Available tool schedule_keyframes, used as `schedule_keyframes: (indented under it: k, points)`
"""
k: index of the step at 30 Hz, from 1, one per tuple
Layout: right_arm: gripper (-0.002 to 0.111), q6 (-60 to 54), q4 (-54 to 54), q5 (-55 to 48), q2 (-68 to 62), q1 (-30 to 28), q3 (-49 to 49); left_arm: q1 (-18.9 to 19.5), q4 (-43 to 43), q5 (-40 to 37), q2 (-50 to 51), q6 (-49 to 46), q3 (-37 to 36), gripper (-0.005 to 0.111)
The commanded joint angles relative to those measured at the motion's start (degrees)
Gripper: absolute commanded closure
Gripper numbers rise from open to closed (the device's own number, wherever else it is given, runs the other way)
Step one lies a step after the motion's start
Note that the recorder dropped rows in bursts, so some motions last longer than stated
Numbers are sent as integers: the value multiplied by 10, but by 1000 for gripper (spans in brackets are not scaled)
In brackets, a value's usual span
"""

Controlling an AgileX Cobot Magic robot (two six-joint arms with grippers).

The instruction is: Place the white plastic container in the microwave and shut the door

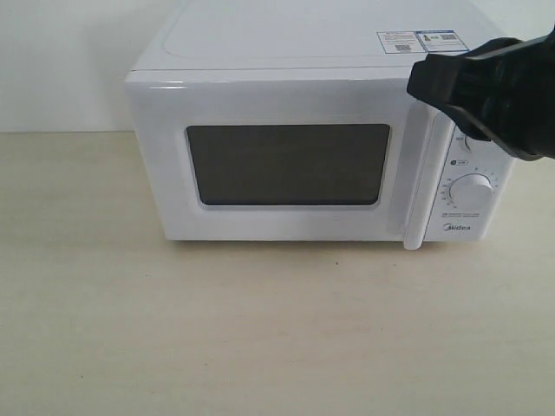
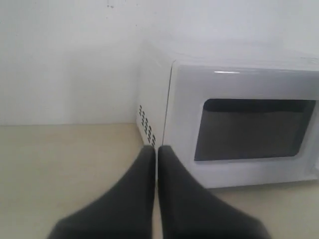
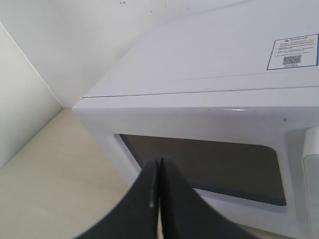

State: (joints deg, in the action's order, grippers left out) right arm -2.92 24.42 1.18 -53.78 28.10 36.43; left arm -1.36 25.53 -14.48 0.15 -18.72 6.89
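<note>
Starting with the exterior view, Ana: where does the microwave (image 1: 286, 43) stand?

On the counter (image 1: 260, 329), Ben, at its back edge by the white wall (image 1: 61, 61). Its door (image 1: 277, 100) lies flush with the front, the handle (image 1: 418, 191) just beside the lower dial (image 1: 473, 191). The window (image 1: 289, 165) is too dark to see behind

And the pincers there?

Only the right gripper (image 1: 425, 82) shows, black, hanging before the microwave's upper right corner, above the lower dial and below the stickers (image 1: 422, 41). From this side I cannot tell how its jaws stand, nor whether it touches the front

The left wrist view?

The left gripper (image 2: 156, 149) is clenched: its two dark fingers (image 2: 142, 179) press together with only a thin seam between, grasping nothing. It is held over the counter (image 2: 65, 169), pointing at the front corner of the microwave (image 2: 154, 89), where the side wall with its vent holes (image 2: 146, 124) meets the closed door (image 2: 184, 124)

And the right wrist view?

Clenched as well. The right gripper (image 3: 159, 162) has its fingers (image 3: 144, 199) meeting along one line, empty, pointing at the window (image 3: 209, 167) in the door (image 3: 174, 117). Whether the tips touch the glass I cannot tell. One of the stickers (image 3: 295, 51) sits on top of the microwave (image 3: 199, 55)
</note>
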Motion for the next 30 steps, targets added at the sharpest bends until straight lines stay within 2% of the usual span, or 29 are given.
schedule_keyframes:
  k: [1,6,17,20,25,30]
  points:
    - [109,-4,-7,4,5,-2,3,1,6,52,-1,-4,-52,103]
    - [109,-4,-7,4,5,-2,3,1,-1,59,-1,-4,-69,103]
    - [109,-4,-7,4,5,-2,3,1,6,-17,-1,5,-69,103]
    - [109,-4,-7,4,5,-2,3,1,-36,-32,-1,24,-69,103]
    - [109,-4,-7,4,5,-2,3,1,-185,-32,-1,198,-69,103]
    - [109,-4,-7,4,5,-2,3,1,-203,-32,-1,209,-69,103]
